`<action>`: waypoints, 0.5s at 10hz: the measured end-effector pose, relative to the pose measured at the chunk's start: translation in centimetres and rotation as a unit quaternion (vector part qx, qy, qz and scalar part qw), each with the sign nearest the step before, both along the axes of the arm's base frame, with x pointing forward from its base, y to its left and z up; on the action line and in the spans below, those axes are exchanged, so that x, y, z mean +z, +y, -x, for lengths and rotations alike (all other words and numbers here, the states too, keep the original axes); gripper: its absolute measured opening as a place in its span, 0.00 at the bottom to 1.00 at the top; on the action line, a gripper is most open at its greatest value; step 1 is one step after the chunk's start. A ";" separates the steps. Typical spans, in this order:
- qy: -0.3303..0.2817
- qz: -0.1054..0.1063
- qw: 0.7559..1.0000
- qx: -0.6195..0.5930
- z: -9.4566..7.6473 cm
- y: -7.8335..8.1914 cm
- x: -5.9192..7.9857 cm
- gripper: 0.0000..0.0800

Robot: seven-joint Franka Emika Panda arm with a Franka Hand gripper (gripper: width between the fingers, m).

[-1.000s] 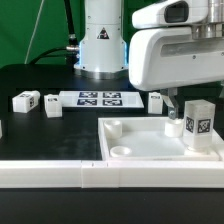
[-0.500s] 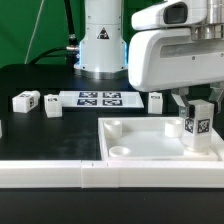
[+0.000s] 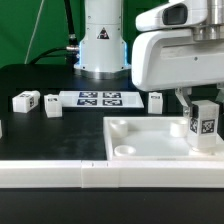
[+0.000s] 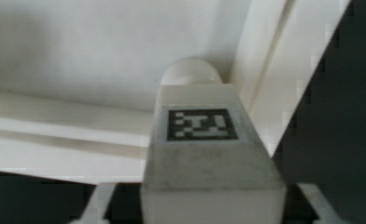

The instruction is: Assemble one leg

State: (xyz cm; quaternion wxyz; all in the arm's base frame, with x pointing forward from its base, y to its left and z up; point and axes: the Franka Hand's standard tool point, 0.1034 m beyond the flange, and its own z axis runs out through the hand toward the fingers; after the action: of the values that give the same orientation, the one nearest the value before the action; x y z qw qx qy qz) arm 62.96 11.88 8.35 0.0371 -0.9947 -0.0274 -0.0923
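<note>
Holding the leg [image 3: 204, 124] upright, our gripper [image 3: 201, 106] is clamped on its sides. We see the leg over the white tray piece [image 3: 155, 140], near that piece's front right corner; whether it touches the tray piece we cannot tell.

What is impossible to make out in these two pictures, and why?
1. Socket under the leg: both views, the leg itself covers it, so seating cannot be judged.
2. Right side of the tray: exterior view, cut off by the picture edge.
3. Tags on the loose legs: exterior view, too small to read.
</note>
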 end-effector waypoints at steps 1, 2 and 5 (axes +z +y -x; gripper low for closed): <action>0.003 -0.011 0.998 -0.062 0.0 -0.1 0.0 0.36; 0.006 -0.025 0.990 -0.137 -0.1 -0.3 0.0 0.36; 0.007 -0.054 0.953 -0.299 -0.2 -0.6 -0.1 0.37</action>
State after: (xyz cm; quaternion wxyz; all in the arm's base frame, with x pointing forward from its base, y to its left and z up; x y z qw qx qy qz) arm 63.18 11.30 8.26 0.0618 -0.9544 0.2768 -0.0934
